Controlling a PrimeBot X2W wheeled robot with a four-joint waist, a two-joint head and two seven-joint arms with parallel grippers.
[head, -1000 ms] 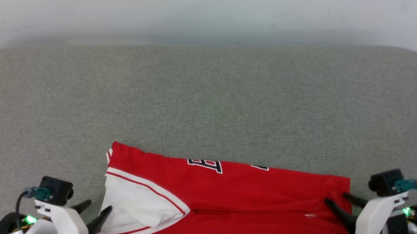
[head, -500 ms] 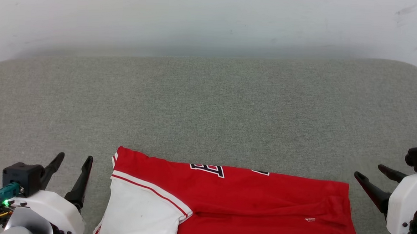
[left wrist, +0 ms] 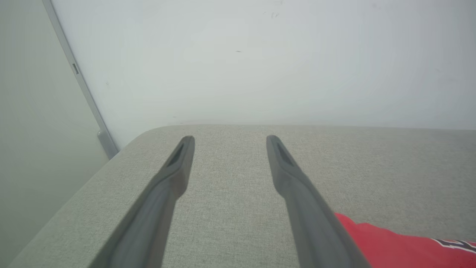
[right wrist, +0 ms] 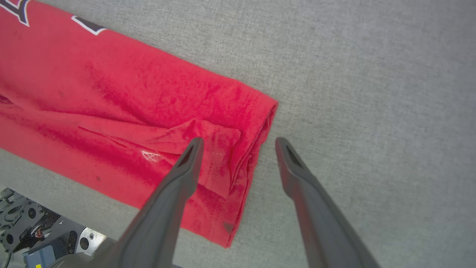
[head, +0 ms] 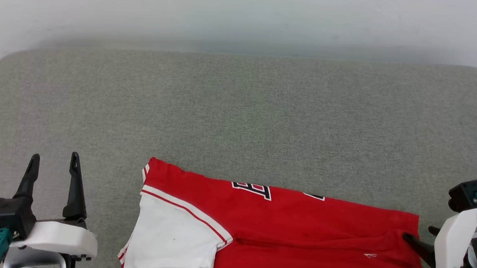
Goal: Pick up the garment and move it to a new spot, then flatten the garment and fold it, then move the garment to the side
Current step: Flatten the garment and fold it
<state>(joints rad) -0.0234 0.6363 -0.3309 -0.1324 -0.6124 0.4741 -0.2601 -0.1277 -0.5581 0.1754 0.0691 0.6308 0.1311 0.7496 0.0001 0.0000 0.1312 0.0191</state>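
a: what does the head camera catch that the wrists miss?

b: most of the grey cushion [head: 239, 109], and the red garment [head: 298, 235] laid long along its near edge, between the two arms and closer to the right one. there's a white sleeve [head: 171, 240] at its left end and black lettering [head: 256, 189] peeking out at the far fold.

a: and the left wrist?

b: mostly the pale wall [left wrist: 260, 56] and the cushion's far left corner, with a grey rail [left wrist: 85, 93] slanting down the wall. only a red scrap of the garment shows, low on the right.

a: the right wrist?

b: it looks down on the garment's right end, creased, with a small white logo [right wrist: 150, 156] near the hem.

a: the jaws?

b: the left gripper [head: 54, 156] sits over bare cushion, well left of the sleeve, fingers spread apart with nothing between them. the right gripper [head: 418, 233] is spread too, straddling the hem edge, one finger over red cloth and the other over bare cushion. i can't tell whether that finger presses the cloth. it grips nothing.
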